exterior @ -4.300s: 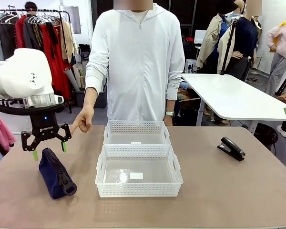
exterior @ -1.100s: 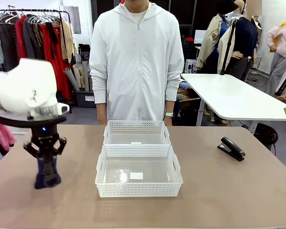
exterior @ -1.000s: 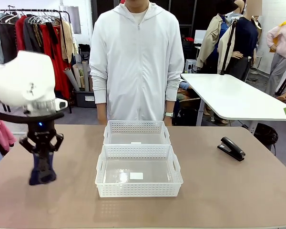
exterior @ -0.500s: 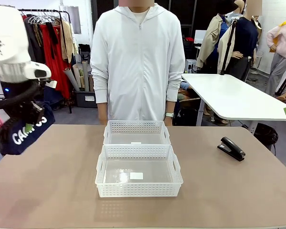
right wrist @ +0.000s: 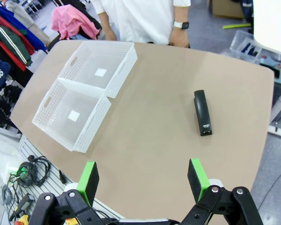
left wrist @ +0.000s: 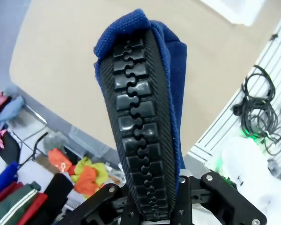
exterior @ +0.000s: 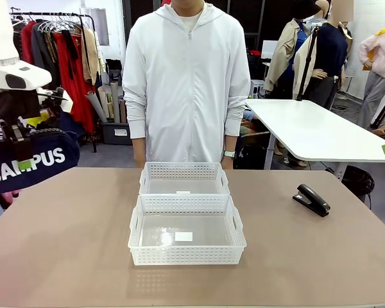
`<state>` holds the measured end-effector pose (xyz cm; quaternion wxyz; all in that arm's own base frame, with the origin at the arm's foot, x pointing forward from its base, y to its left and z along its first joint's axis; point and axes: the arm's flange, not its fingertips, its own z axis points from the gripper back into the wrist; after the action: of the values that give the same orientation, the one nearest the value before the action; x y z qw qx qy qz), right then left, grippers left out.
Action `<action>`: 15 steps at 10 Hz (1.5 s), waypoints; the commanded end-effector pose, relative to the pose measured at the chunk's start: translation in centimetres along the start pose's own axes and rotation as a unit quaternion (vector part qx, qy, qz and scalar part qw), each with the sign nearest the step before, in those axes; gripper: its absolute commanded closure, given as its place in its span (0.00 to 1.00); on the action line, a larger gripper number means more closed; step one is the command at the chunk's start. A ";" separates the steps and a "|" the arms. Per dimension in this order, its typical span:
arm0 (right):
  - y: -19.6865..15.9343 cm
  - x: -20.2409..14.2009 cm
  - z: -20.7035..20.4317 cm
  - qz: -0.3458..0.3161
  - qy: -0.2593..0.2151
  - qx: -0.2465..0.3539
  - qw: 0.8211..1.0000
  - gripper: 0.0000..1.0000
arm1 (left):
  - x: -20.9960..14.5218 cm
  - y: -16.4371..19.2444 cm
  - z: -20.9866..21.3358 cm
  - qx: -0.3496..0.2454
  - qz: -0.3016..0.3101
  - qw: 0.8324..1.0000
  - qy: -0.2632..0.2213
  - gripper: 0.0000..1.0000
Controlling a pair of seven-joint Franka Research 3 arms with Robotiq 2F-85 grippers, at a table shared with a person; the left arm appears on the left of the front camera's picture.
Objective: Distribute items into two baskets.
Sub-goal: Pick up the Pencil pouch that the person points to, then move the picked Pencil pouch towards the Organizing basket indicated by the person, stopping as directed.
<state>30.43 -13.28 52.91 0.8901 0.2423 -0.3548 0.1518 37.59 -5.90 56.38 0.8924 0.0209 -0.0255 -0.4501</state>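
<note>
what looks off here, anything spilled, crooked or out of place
Nothing spilled or damaged. Only the pouch stands out: clamped in the left claw, raised by the left edge of the table, away from the two empty baskets. The stapler lies flat.

Brown tabletop (exterior: 295, 256) across the lower front view. At 12 o'clock behind it, a person in a white zip hoodie (exterior: 189, 83), watch (exterior: 228, 153) on 1 wrist. At 10 o'clock, clothes rack (exterior: 64, 51) hung with red and dark garments. At 3 o'clock, white table (exterior: 308, 128). In the right wrist view, at 8 o'clock, coiled cables (right wrist: 30, 166).
</note>
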 end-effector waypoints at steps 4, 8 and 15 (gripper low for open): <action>0.1 0.2 0.0 0.001 -0.010 0.010 1.000 0.00 | 0.1 0.0 0.4 -0.003 -0.008 1.000 0.001 1.00; 0.1 0.2 0.0 0.001 -0.010 0.010 1.000 0.00 | 0.1 0.0 0.4 -0.003 -0.008 1.000 0.001 1.00; 0.1 0.2 0.0 0.001 -0.010 0.010 1.000 0.00 | 0.1 0.0 0.4 -0.003 -0.008 1.000 0.001 1.00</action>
<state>30.43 -13.28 52.91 0.8901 0.2423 -0.3548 0.1518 37.97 -5.96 56.72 0.8888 0.0174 -0.0197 -0.4576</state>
